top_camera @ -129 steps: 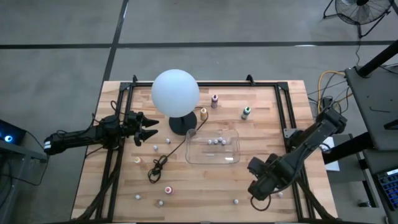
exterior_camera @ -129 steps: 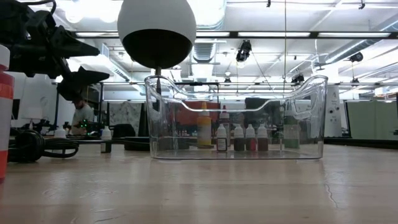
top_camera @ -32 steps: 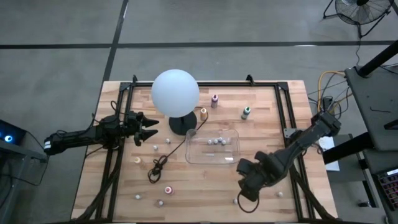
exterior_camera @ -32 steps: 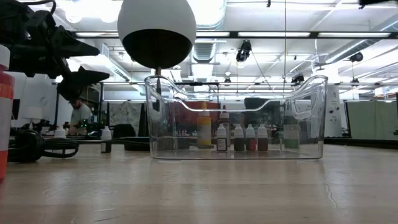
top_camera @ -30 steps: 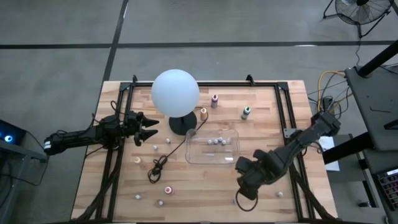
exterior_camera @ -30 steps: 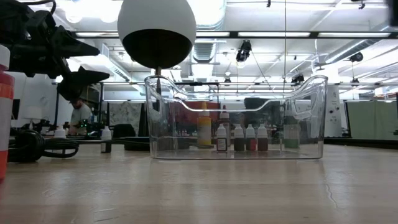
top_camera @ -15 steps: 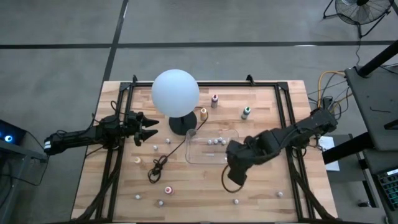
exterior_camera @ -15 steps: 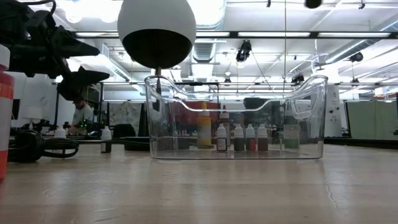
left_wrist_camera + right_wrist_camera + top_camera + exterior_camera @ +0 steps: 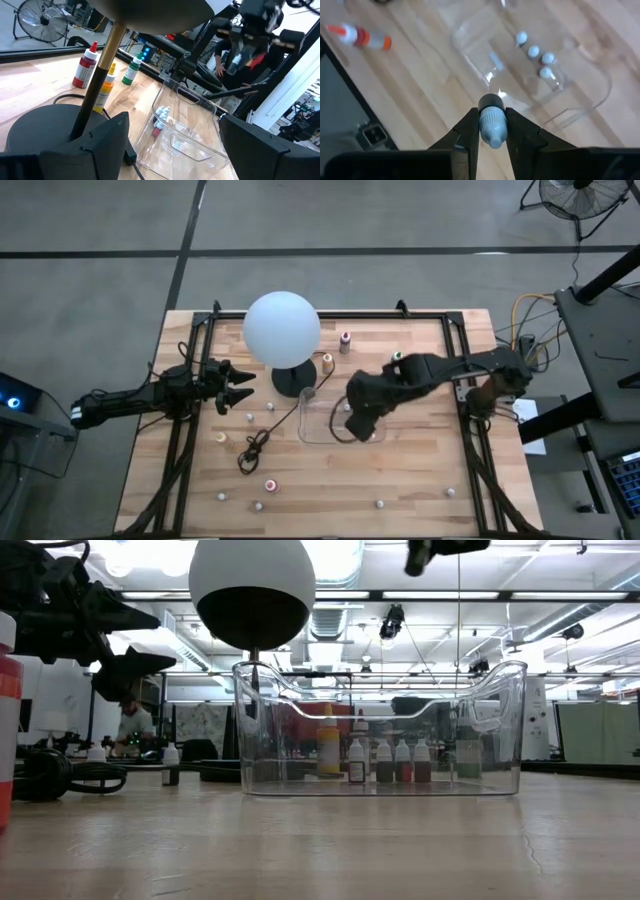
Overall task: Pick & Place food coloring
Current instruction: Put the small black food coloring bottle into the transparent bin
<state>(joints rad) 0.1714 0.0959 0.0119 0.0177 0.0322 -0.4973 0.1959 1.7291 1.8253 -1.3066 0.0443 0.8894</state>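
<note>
Pale planked wood table (image 9: 420,470), matt. Clear glossy plastic tray (image 9: 500,690). Smooth matt white globe lamp (image 9: 282,327). Pale plastic dropper bottle (image 9: 492,125) between matt dark fingers (image 9: 467,132).

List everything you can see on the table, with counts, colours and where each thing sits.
Lamp: one, white globe, black base, far left of centre.
Tray: one, clear, centre.
Small bottles: four in tray; about eight loose, mostly near side.
Taller bottles: four, red, yellow, green, far side; another red, near side.
Cable: one, black, left of tray.
Left gripper: open, beside lamp base.
Right gripper: above tray, shut on pale-capped bottle.
</note>
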